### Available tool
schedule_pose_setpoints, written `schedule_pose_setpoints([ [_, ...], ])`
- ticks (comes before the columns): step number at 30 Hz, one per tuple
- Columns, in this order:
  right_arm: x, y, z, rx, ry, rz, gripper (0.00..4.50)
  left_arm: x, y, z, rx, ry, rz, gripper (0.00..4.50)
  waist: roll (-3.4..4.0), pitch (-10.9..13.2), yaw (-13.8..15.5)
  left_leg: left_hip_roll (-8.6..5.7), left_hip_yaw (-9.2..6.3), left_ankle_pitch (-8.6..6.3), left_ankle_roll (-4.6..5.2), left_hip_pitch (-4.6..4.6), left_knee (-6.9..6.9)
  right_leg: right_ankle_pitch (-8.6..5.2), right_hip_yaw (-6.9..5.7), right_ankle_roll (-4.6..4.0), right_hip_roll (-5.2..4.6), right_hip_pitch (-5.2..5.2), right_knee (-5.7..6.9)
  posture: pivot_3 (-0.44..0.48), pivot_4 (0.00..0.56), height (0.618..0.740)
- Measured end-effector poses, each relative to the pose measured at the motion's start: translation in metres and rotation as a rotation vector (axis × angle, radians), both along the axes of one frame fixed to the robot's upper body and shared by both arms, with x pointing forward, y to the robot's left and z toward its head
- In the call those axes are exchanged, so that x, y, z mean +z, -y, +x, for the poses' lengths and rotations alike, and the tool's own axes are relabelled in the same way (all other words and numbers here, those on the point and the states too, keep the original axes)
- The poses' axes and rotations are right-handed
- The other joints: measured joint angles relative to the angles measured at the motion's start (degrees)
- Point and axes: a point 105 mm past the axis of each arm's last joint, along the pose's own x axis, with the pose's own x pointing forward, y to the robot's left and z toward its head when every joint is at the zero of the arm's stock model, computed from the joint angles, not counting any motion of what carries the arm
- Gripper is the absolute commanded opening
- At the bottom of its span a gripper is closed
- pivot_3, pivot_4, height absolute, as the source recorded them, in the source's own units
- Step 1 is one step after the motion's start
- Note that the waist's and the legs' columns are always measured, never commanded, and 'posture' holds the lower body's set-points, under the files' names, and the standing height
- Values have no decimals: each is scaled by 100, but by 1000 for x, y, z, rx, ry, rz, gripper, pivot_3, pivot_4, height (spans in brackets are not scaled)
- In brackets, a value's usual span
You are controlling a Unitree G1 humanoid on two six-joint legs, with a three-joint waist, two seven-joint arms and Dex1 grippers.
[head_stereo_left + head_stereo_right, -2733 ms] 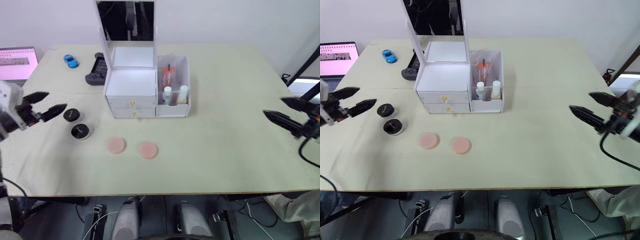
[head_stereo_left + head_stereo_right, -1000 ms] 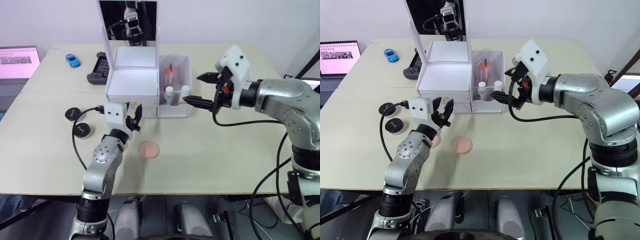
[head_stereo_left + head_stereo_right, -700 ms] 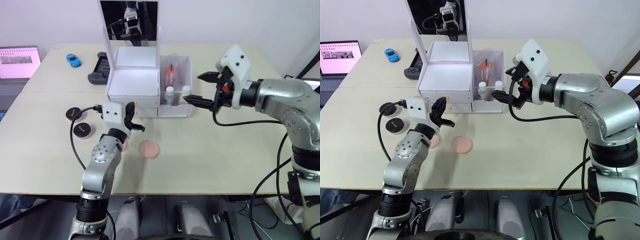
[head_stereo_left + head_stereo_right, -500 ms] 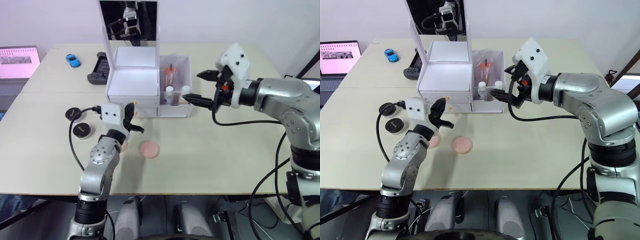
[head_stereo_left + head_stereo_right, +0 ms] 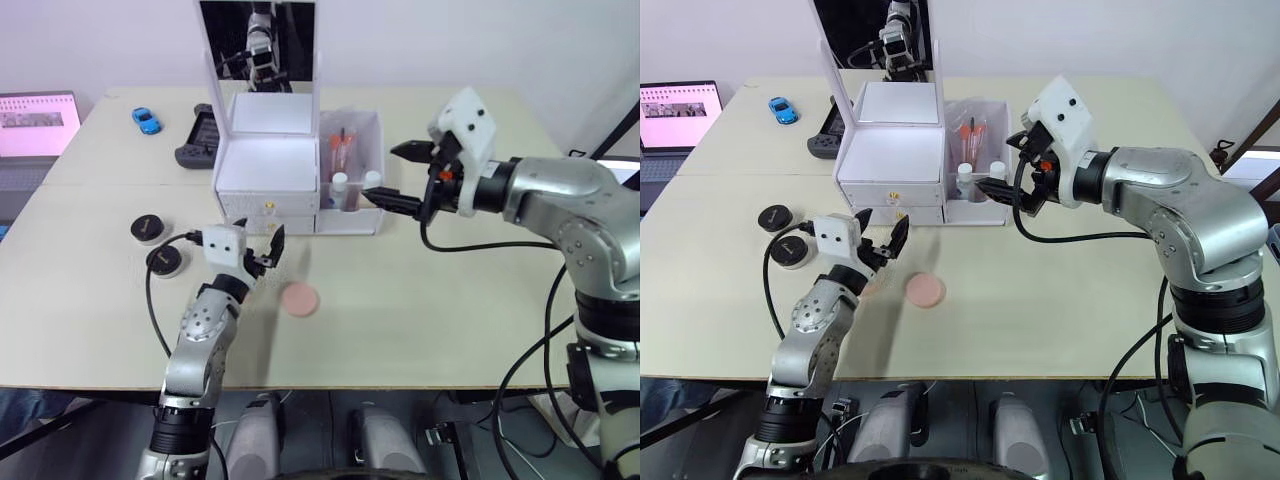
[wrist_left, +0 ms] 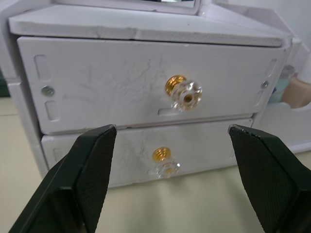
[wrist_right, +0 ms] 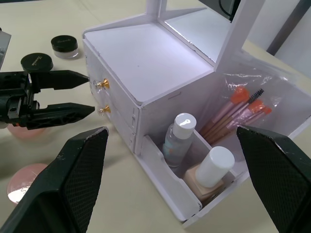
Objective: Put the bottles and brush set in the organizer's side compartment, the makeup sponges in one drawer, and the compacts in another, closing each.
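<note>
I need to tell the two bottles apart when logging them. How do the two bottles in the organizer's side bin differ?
The clear bottle is slim and see-through with a blue label; the beige bottle is squat and opaque. The clear bottle has a short white cap, the beige bottle a taller pale one. The clear bottle stands nearer the drawers, the beige bottle nearer the bin's outer wall. Both stand upright in the side compartment, in front of the brush set.

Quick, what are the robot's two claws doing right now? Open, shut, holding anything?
Left gripper: open, holding nothing, facing the organizer drawers.
Right gripper: open, holding nothing, beside the side compartment.
</note>
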Motion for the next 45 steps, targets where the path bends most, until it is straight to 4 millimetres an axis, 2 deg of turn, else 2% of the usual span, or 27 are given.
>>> schedule_pose_setpoints([
  [12, -1, 0, 0, -16, -2, -3, 4500, 14, 11, 6, -36, 33, -17, 4022, 0, 0, 3, 0, 0, 0, 0, 0, 0, 1, -1, 2, 2, 0, 0, 0, 150, 740],
  [13, -1, 0, 0, -18, -3, -3, 4500, 14, 11, 6, -36, 31, -17, 3504, 0, 0, 5, -1, 0, 0, 0, 0, 0, 1, -1, 2, 2, 0, 0, 0, 150, 740],
  [16, -1, 1, 0, -22, -6, -4, 4500, 14, 12, 6, -38, 27, -19, 2325, 0, 0, 3, 0, 0, 0, 0, 0, 0, 1, -1, 2, 2, 0, 0, 0, 150, 740],
  [18, -2, 1, 1, -26, -10, -4, 4500, 14, 12, 7, -35, 25, -20, 1192, 0, 0, 2, 0, -1, 0, 0, 0, 0, 1, -1, 3, 2, 0, 0, 0, 150, 740],
  [20, -2, 1, 1, -28, -13, -5, 4500, 14, 11, 7, -33, 20, -18, 239, 0, 0, 6, 0, -1, 0, 0, 0, 0, 1, -2, 3, 2, 0, 0, 0, 150, 740],
  [27, -3, 0, 1, -25, -15, -2, 4500, 16, 10, 6, -34, 13, -10, 236, 0, 0, -1, -1, -1, 0, 0, -3, 0, 1, -2, 2, 2, -2, -2, 0, 150, 740],
  [32, -3, -6, -2, 10, -28, 19, 4500, 17, 5, -5, -47, 1, 21, 236, 0, 0, -15, 0, -1, 0, 0, -7, -3, 1, -1, 3, 2, -7, -3, 0, 150, 740],
  [39, 9, -13, -18, 156, -56, 120, 4500, 19, 2, -22, -100, -46, 59, 236, 0, 0, -9, 2, -5, 0, 0, -7, -2, 0, -6, 1, 2, -3, -3, 0, 150, 740],
  [45, 9, -18, -28, 243, -88, 126, 4500, 21, -1, -33, -135, -111, 40, 236, 0, 0, -10, 1, -6, 0, 0, -7, -2, -6, -5, -10, 1, -3, -5, 0, 150, 740],
])
